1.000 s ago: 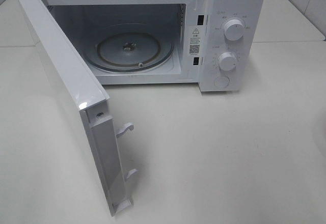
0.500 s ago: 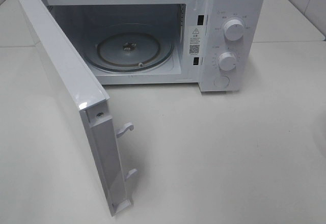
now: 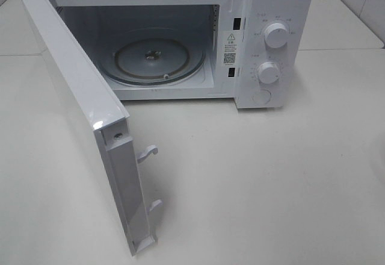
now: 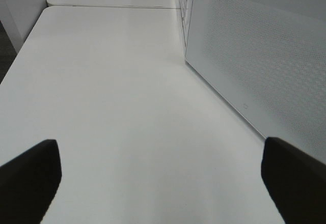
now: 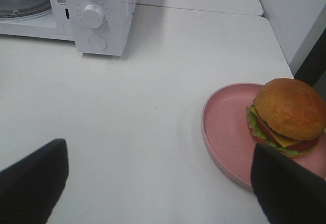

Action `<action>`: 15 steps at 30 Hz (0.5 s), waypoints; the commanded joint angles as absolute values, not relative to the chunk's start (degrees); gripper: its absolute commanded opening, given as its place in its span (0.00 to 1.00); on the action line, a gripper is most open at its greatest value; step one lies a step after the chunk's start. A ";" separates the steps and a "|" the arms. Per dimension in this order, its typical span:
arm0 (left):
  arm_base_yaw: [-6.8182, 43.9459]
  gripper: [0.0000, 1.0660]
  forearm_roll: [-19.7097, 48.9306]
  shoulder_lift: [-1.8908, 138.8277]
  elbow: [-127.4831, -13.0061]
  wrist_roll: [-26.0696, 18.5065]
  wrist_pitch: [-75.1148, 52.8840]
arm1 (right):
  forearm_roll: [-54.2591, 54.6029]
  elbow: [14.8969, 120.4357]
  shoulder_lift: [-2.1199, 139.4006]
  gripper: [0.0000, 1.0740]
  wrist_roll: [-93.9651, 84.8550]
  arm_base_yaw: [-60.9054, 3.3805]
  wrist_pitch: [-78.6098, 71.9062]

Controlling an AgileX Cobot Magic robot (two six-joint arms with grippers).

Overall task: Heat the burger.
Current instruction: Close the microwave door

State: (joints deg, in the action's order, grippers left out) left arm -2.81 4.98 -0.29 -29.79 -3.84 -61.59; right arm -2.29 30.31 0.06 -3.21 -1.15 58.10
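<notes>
The microwave is sitting at twelve o'clock on the table, its door swinging toward seven; the burger is resting on a plate.

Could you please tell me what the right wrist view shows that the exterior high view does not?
Only the right wrist view shows the burger on its pink plate, with the right gripper and its open jaws. Only the exterior high view shows the microwave door swung open. Both show the microwave, its lower dial, glass turntable and the white table.
</notes>
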 commanded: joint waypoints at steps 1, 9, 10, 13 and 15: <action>-3.04 0.95 5.27 -0.52 -29.74 -3.55 -61.48 | -2.64 29.68 -1.72 0.94 -3.50 -1.15 57.01; -3.04 0.95 5.27 -0.52 -29.74 -3.55 -61.48 | -2.81 28.36 -1.72 0.93 -3.32 -1.15 55.12; -3.04 0.95 5.27 -0.52 -29.74 -3.55 -61.48 | -3.55 28.36 -1.72 0.93 -2.06 -1.15 55.12; -3.04 0.95 5.27 -0.52 -29.74 -3.55 -61.48 | -3.04 28.36 -1.72 0.92 0.00 -1.15 55.12; -3.04 0.95 5.27 -0.52 -29.74 -3.55 -61.48 | -2.41 28.36 -1.72 0.92 0.00 -1.15 55.12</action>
State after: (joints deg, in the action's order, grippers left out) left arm -2.81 4.98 -0.29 -29.79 -3.84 -61.59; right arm -3.09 28.42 -0.29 -0.80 -1.15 55.58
